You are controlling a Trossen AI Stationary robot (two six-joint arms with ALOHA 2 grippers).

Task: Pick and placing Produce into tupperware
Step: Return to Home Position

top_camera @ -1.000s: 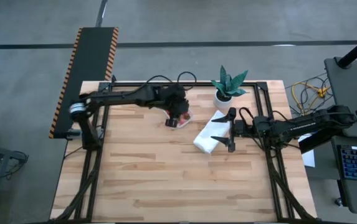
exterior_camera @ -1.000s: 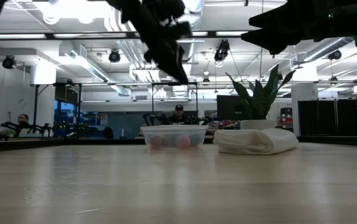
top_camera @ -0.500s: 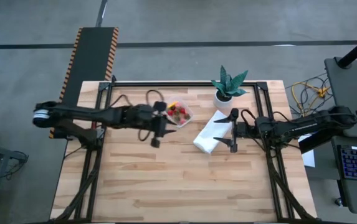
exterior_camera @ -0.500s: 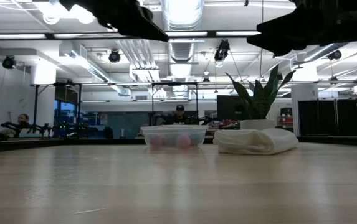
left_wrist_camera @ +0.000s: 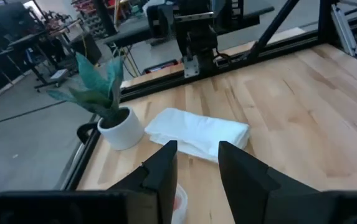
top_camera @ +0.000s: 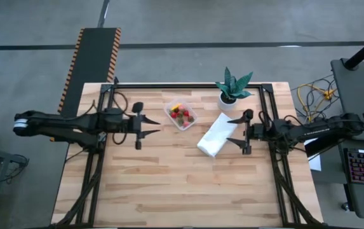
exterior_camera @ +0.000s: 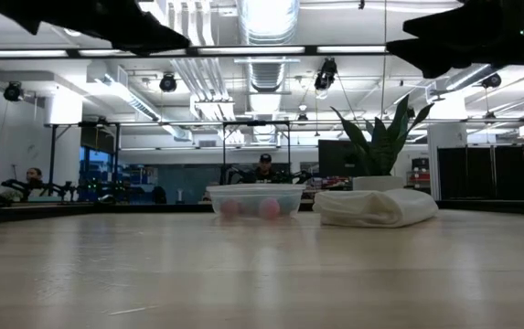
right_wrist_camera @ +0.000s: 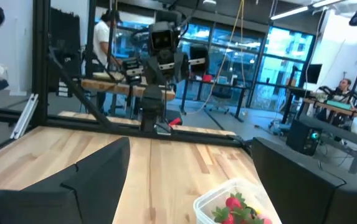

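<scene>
The tiny red strawberry-like toy fruits (top_camera: 181, 115), with one yellow-orange piece among them, lie inside the small clear open-topped plastic tub (top_camera: 192, 119). The left gripper (top_camera: 151, 125) hangs near the tub, fingers apart and empty. The folded white cloth (top_camera: 216, 135) lies just beside the tub's other side. Past it hangs the right gripper (top_camera: 234, 130), fingers spread wide and empty. The tub looks light, so a low swing by either arm could knock it. The right fingers could also snag the cloth and drag it against the tub, spilling the fruit.
</scene>
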